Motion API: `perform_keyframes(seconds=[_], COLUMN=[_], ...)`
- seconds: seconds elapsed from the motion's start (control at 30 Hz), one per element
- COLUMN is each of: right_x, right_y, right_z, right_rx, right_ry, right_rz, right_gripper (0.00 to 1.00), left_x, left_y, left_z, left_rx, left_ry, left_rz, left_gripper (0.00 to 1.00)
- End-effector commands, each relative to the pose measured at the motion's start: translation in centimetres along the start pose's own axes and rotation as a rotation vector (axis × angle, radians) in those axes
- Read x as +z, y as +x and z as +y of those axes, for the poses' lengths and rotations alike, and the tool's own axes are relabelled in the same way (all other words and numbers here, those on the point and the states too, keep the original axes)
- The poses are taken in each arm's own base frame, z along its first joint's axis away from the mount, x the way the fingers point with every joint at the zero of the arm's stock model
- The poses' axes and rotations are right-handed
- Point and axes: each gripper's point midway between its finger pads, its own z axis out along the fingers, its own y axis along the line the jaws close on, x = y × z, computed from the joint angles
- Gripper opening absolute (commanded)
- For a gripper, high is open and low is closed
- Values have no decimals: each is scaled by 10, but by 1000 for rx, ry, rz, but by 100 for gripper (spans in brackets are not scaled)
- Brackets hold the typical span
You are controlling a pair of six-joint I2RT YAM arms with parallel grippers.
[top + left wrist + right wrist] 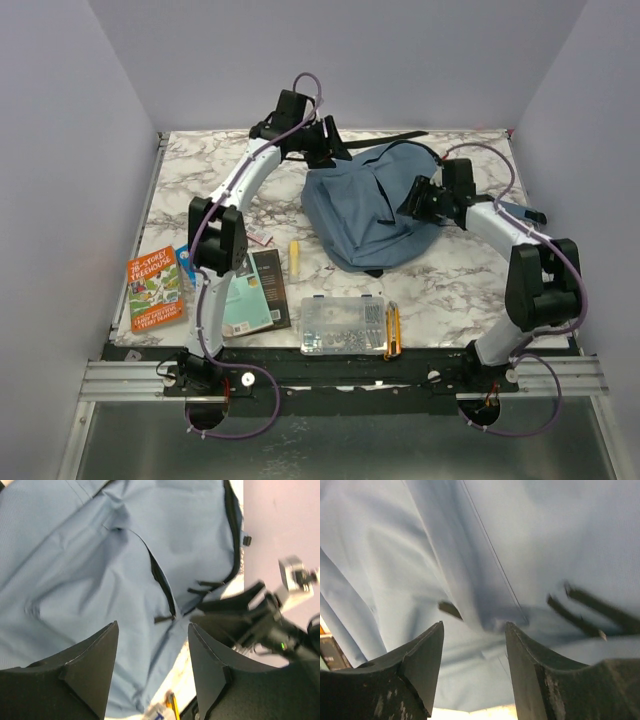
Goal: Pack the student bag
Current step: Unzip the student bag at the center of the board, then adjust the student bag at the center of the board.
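Now, student bag [370, 215]: we see it lying flat on the marble table [200, 170], right of centre towards the far edge, with a black strap [400, 137] trailing at its far side.
Left gripper [152, 630]: at the bag's far left edge, fingers spread with nothing between them; blue fabric and a dark zip slit [162, 585] lie beneath.
Right gripper [474, 627]: over the bag's right side, fingers spread wide above bare fabric; we cannot tell whether it touches.
Books: an orange book [155, 288] sits near left, a dark book [258, 290] to its right.
Clear box [343, 325]: near edge, centre, with a yellow-and-black tool [392, 330] just beside its right end.
Yellow stick [296, 255]: between the dark book and the bag.
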Motion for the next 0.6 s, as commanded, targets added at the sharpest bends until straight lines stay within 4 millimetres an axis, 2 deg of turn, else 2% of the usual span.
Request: perform_keyframes(seconds=[0.0,0.17,0.23,0.33,0.43,0.57], right_x=[19,45,54,70,82,86], right_y=[-28,-49,-54,-52,-48,-50], right_z=[12,34,37,28,17,-12], right_rx=[-101,-133,-123,-93,-56,41], right_ry=[50,37,35,83,124,258], right_rz=[-28,-23,-21,0,2,-68], right_gripper=[59,59,58,48,42,28], left_x=[-62,-78,-85,-94,-99,-103], left_y=[23,98,119,138,148,159], left_z=[-49,-71,-72,-71,-73,-84], left_rx=[120,209,256,317,374,407], left_ry=[-14,19,13,-11,-20,16], left_rz=[-13,113,134,140,134,153], left_gripper=[62,64,64,64,64,64])
